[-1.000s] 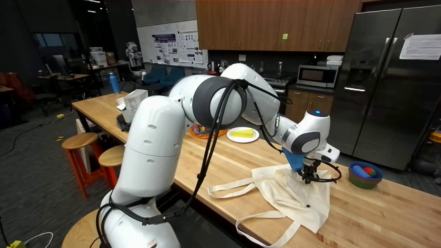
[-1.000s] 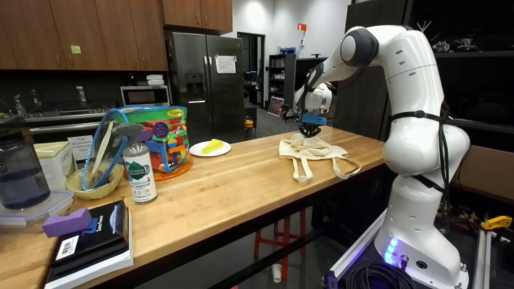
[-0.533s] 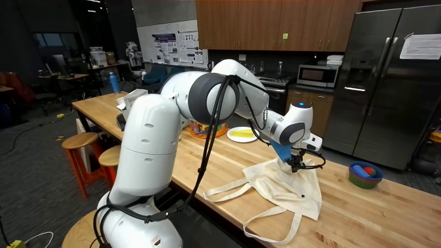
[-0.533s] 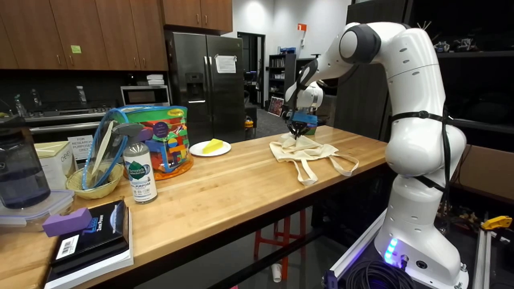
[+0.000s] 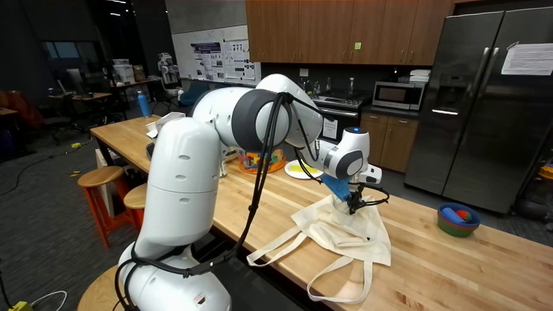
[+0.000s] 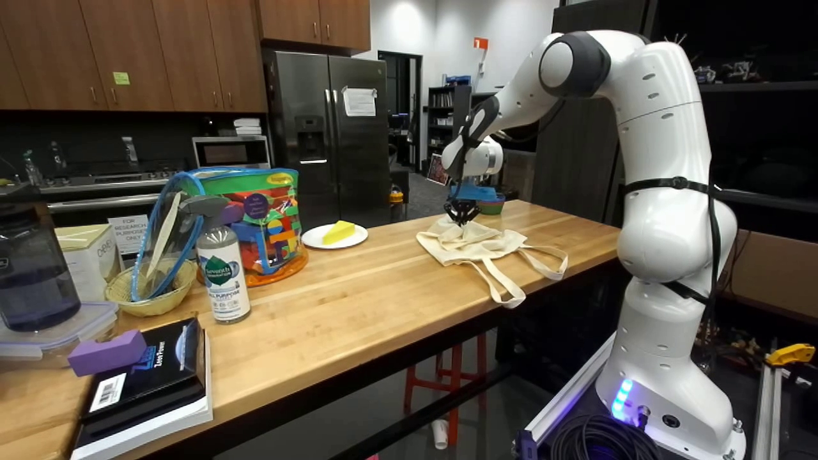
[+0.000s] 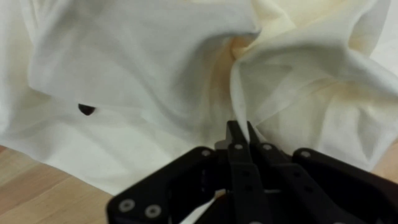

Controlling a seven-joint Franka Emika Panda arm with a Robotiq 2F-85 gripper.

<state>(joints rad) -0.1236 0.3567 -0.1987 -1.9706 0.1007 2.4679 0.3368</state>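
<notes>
Gripper [image 7: 242, 127]: is pointing down at the cloth bag [image 5: 345, 237], its jaws pinching a thin fold of it, as the wrist view is showing.
Cloth bag: is lying rumpled between the two long edges of the table [image 6: 358, 306], bunching up beneath the gripper; a small dark spot [image 7: 86, 109] is showing under a fold's edge, its nature not determinable.
Straps [image 5: 368, 276]: are trailing toward the long edge on the side of the arm [image 6: 658, 140], a loop reaching that edge.
Arm: is arching over that same edge, as both exterior views are showing.
Nested bowls [image 5: 453, 229]: are standing by the opposite long edge, holding a blue piece [image 5: 452, 215] and a red piece [image 5: 464, 215].
White plate [image 6: 311, 239]: is sitting along that opposite edge, well apart from the bag, carrying a yellow wedge [image 6: 339, 232].
Block bag [image 6: 268, 243]: is standing near the plate, its clear plastic showing coloured contents.
Spray bottle [image 6: 223, 275]: is standing upright near the block bag.
Basket [image 6: 150, 308]: is sitting just beside the spray bottle.
Purple block [image 6: 107, 354]: is resting on a flat black item [image 6: 156, 386], near the table's arm-side edge.
Refrigerator [image 5: 466, 129]: is standing beyond the opposite long edge, a microwave [image 5: 398, 95] sitting near it.
</notes>
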